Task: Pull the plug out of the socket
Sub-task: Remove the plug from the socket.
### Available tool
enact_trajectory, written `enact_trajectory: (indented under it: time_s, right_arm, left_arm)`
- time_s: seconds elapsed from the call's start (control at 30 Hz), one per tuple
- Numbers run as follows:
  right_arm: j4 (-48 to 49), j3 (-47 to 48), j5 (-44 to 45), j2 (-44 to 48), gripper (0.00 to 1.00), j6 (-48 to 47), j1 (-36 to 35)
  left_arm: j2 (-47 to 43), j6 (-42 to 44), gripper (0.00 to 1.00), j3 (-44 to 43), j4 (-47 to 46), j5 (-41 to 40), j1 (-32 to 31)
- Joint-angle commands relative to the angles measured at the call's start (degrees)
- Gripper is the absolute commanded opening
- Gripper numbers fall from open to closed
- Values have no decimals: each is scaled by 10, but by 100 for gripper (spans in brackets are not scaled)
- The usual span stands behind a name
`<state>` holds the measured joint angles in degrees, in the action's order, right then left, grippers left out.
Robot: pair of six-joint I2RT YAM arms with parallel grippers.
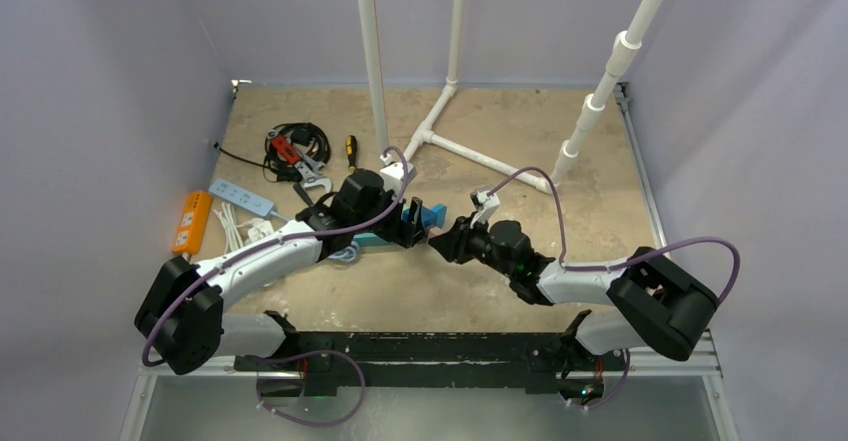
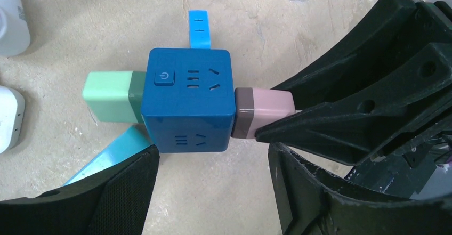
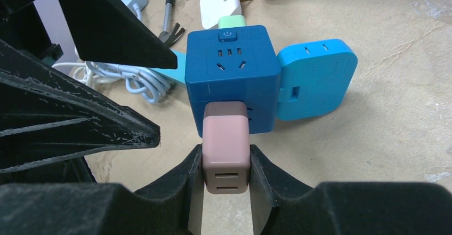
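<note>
Right gripper [image 3: 226, 165] clenched on pink plug [image 3: 226, 139] seated in blue socket cube [image 3: 234, 70] — left gripper [image 2: 212, 163] released.

On the tan surface [image 1: 520, 121], the left gripper [image 1: 402, 229] and right gripper [image 1: 441, 244] meet at a blue socket cube [image 1: 428, 217] near the middle. From above, neither grip can be judged and the plug is hidden. At the left lie an orange power strip [image 1: 192, 221], a pale blue power strip [image 1: 242, 197], white cords [image 1: 236, 231] and a black cable bundle [image 1: 295, 149]. White pipes [image 1: 440, 126] stand behind.
</note>
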<state>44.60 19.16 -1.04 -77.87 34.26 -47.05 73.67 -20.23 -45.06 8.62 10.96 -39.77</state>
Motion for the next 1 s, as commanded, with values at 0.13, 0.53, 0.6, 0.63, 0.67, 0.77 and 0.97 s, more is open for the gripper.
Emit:
enact_trajectory:
  time_s: [0.13, 0.53, 0.6, 0.63, 0.67, 0.77, 0.97]
  right_arm:
    - [27, 20, -4, 2, 0, 5, -14]
    - [34, 16, -11, 4, 0, -3, -19]
    - [36, 16, -14, 3, 0, -3, -20]
    - [37, 17, -14, 3, 0, -4, -21]
    - [36, 17, -14, 4, 0, -5, -21]
    - [35, 17, -13, 6, 0, -6, -22]
    - [35, 18, -14, 6, 0, -6, -23]
  left_arm:
    - [19, -3, 72, -33, -28, -22, 1]
    - [42, -2, 72, -48, -15, -49, 17]
    - [49, -5, 72, -49, -16, -37, 23]
    - [53, -5, 73, -50, -16, -28, 25]
    - [56, -5, 73, -51, -17, -18, 26]
    - [64, -2, 72, -51, -23, 6, 28]
    - [75, 3, 70, -56, -22, 21, 29]
